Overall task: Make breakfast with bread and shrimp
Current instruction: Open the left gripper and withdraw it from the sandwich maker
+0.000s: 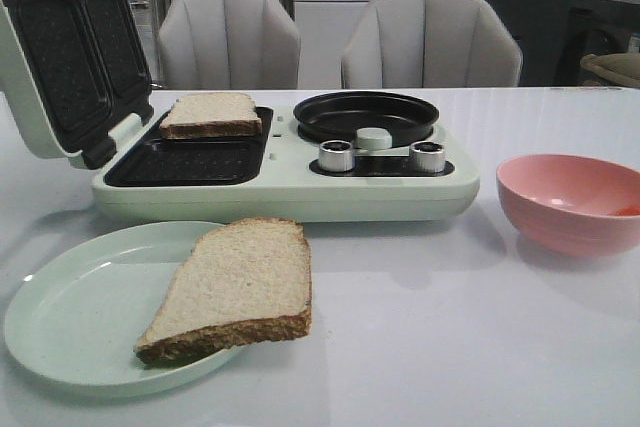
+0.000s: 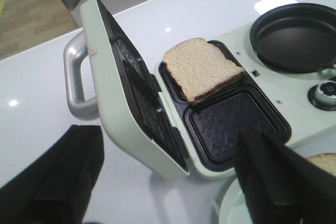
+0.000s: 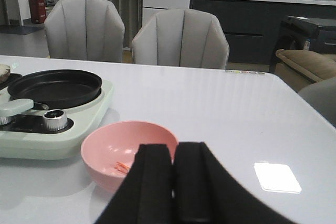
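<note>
Bread (image 1: 212,113) loaded on one grill plate, second slice (image 1: 235,287) waiting.
Left gripper (image 2: 173,182) hangs spread, right gripper (image 3: 173,174) closed on the pink bowl's rim; next likely grasps that slice.

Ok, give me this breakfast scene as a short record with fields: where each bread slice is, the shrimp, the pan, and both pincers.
bread slice one: on the far sandwich plate of the open breakfast maker
bread slice two: on the pale green plate, overhanging its rim
near sandwich plate: bare
shrimp: in the pink bowl, a little orange showing
pan: black, nothing in it
left pincer: open, holding nothing
right pincer: closed on the pink bowl's rim, holding it
</note>
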Tool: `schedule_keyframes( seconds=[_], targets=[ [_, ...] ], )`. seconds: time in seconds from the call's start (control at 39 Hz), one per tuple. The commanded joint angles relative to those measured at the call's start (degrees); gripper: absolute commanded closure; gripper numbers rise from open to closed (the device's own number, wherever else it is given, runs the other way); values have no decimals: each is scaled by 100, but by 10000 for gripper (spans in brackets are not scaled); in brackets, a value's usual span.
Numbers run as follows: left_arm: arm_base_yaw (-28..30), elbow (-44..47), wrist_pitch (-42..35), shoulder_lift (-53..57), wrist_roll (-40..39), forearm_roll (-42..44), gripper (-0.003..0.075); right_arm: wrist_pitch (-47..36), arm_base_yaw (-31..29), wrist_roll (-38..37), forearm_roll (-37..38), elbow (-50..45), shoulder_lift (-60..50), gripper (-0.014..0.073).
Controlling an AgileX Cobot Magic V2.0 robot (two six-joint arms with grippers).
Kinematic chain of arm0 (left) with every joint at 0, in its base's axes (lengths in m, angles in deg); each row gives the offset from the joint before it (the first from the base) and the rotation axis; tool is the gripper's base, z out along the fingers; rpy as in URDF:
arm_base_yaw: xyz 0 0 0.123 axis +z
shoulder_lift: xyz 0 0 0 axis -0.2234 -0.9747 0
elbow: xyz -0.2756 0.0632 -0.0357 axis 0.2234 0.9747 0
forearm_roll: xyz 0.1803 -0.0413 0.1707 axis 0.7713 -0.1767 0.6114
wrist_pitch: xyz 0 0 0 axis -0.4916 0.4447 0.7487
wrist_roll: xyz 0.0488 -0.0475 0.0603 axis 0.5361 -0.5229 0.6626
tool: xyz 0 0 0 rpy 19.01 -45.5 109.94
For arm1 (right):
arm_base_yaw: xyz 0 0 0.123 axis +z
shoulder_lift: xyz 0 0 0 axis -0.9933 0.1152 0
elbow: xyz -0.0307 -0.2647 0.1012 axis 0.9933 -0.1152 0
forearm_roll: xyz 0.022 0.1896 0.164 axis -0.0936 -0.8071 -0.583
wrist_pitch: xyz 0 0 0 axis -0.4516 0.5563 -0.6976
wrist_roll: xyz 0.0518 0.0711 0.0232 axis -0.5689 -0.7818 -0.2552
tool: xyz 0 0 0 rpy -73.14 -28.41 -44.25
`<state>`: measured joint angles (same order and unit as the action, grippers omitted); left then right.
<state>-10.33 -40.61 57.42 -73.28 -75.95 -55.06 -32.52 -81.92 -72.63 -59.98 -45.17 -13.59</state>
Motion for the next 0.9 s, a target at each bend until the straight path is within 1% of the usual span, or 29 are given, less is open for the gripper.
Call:
schedule_keyframes(
  seconds=[0.0,0.36,0.54,0.69,0.87],
  targets=[
    [10,381,-374,758,-35,-257,155,-449,-18,22,82,95,-126,452],
    [10,2292,-376,3556,-65,-935,155,-449,-18,22,82,95,-126,452],
    [10,2924,-376,4855,-65,-1350,155,-449,-18,22,82,95,-126,452],
    [10,3297,-376,5633,-65,-1364,155,-449,-18,22,82,95,-126,452],
    [10,3585,-387,5937,-65,-1364,155,-449,-18,22,82,95,-126,452]
  ],
)
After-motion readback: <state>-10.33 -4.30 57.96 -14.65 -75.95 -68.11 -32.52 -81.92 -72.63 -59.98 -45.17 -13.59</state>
